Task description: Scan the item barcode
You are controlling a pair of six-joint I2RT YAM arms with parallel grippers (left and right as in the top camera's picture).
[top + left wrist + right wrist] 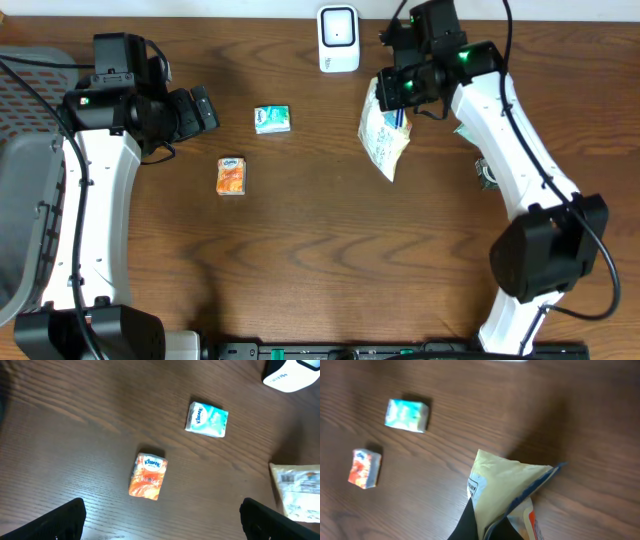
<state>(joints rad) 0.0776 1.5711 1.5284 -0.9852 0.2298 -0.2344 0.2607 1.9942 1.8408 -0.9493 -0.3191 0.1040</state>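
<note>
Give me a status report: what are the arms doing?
Right gripper shut on snack bag, near the scanner. Left gripper open, empty. Orange tissue pack, teal tissue pack aside, path clear.

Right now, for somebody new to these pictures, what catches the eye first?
The pale snack bag pinched in the right gripper, close to the white scanner. Then two small tissue packs lying apart to its left: a teal pack and an orange pack.
</note>
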